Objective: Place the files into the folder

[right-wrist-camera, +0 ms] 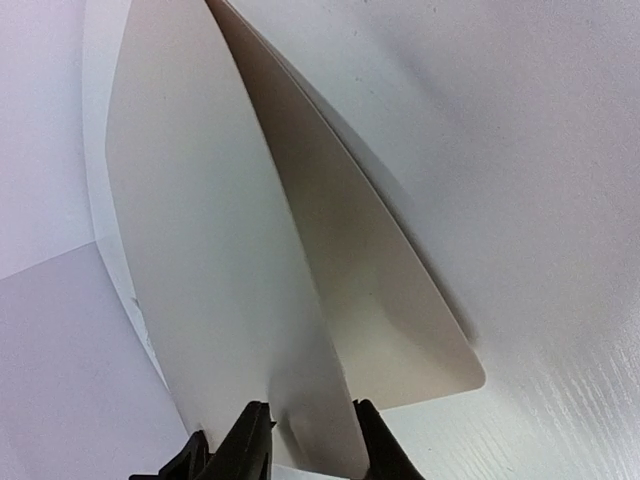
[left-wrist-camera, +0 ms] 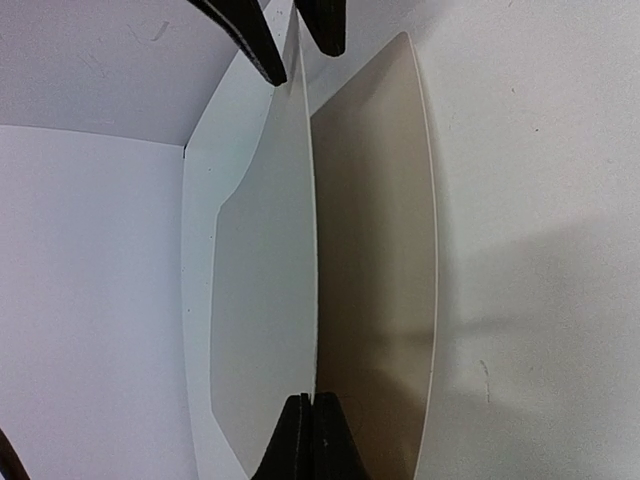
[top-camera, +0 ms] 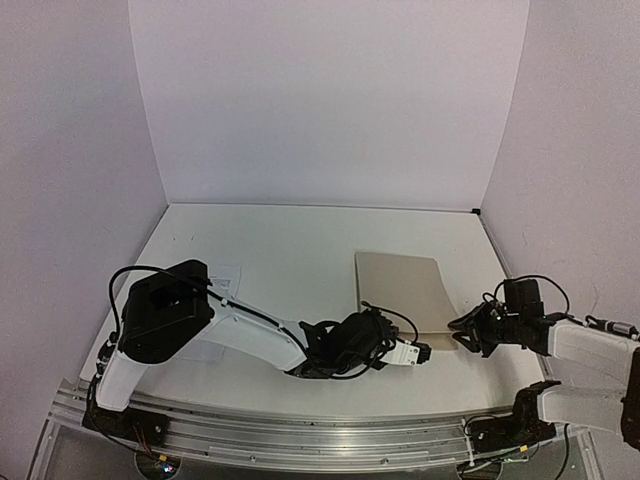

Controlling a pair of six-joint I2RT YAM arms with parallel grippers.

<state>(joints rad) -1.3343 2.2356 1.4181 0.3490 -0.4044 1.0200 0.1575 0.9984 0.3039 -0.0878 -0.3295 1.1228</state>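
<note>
The beige folder (top-camera: 398,288) lies right of centre with its top cover lifted off the lower one. My left gripper (top-camera: 427,352) is shut on the near edge of that cover. In the left wrist view the cover (left-wrist-camera: 265,290) runs edge-on from my left gripper (left-wrist-camera: 305,408), with the lower cover (left-wrist-camera: 375,270) flat on the table. My right gripper (top-camera: 458,328) is open at the folder's near right corner. In the right wrist view my right gripper (right-wrist-camera: 312,428) straddles the lifted cover (right-wrist-camera: 200,250) without pinching it. A white sheet (top-camera: 228,275) lies at the left, mostly hidden by my left arm.
White walls enclose the white table (top-camera: 290,250) on three sides. An aluminium rail (top-camera: 300,435) runs along the near edge. My left arm (top-camera: 250,335) stretches across the near middle. The right gripper's fingers (left-wrist-camera: 255,35) show at the top of the left wrist view.
</note>
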